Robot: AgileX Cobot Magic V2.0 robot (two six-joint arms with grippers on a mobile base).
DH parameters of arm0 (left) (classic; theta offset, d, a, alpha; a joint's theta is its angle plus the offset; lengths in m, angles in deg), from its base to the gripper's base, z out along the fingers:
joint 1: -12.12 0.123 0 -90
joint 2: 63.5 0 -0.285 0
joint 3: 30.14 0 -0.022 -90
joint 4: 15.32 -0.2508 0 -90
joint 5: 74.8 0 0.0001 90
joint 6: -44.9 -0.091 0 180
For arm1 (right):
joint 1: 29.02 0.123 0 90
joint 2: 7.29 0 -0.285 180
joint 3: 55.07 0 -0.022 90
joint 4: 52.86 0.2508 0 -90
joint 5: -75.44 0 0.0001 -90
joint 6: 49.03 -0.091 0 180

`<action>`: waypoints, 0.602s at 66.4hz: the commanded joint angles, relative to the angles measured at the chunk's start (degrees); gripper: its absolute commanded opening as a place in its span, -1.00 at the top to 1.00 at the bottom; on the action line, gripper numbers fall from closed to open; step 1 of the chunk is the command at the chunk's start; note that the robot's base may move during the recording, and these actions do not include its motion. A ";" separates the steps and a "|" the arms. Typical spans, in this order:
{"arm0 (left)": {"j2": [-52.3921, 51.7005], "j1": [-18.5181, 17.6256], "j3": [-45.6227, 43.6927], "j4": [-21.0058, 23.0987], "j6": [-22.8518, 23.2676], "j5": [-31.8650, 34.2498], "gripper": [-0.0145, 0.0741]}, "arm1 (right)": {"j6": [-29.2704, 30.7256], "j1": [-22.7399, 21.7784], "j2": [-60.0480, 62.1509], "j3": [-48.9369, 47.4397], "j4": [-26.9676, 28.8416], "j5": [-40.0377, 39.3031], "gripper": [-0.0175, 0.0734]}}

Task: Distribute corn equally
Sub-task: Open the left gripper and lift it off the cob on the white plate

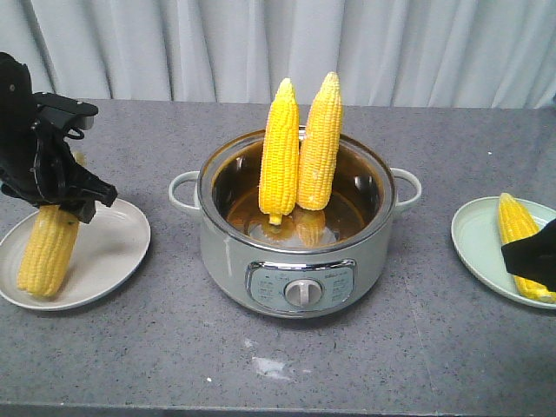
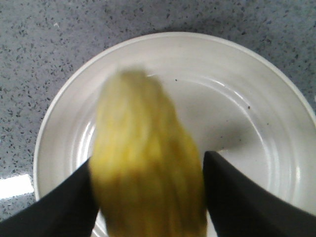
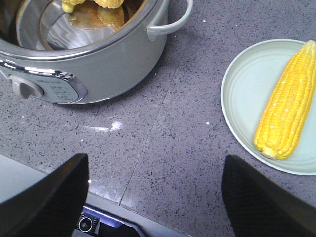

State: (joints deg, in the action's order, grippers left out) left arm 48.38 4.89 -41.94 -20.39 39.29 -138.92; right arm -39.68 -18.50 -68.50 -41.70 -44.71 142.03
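One corn cob (image 1: 48, 248) hangs tilted over the white plate (image 1: 113, 252), its lower end touching the plate. My left gripper (image 1: 65, 195) is shut on its upper part. In the left wrist view the cob (image 2: 148, 163) is blurred between the two black fingers (image 2: 64, 207), above the plate (image 2: 247, 98). Two more cobs (image 1: 280, 152) (image 1: 320, 143) stand upright inside the cooker pot (image 1: 295, 252). Another cob (image 3: 289, 106) lies on the pale green plate (image 3: 242, 94) at the right. My right gripper (image 3: 153, 197) is open and holds nothing, near that plate.
The pot (image 3: 98, 59) has side handles (image 1: 184, 191) and a front control dial (image 1: 301, 293). A white smudge (image 1: 271, 367) marks the grey tabletop in front of it. A curtain hangs behind the table.
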 commanded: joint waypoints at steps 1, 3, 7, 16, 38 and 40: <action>-2.63 -0.01 -1.74 0.06 0.44 2.20 -0.44 | 0.27 0.03 0.46 -1.34 0.23 -2.62 -0.58; -2.63 -0.01 -1.74 0.06 0.44 2.26 -0.46 | 0.27 0.03 0.46 -1.34 0.23 -2.62 -0.58; -2.63 -0.01 -1.74 0.06 0.44 2.27 -0.48 | 0.27 0.03 0.46 -1.34 0.23 -2.62 -0.58; -2.63 -0.01 -1.74 0.06 0.32 2.32 -0.48 | 0.27 0.03 0.46 -1.34 0.23 -2.62 -0.58; -5.09 -0.28 -1.74 4.11 -3.14 6.98 -0.46 | 0.27 0.03 0.46 -1.34 0.23 -2.62 -0.58; -5.68 -0.28 -1.74 5.07 -3.76 7.29 -0.46 | 0.27 0.03 0.46 -1.34 0.23 -2.62 -0.58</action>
State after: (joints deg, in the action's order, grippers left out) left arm 47.54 4.89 -41.94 -18.47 37.15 -135.07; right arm -39.68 -18.50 -68.50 -41.70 -44.71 142.03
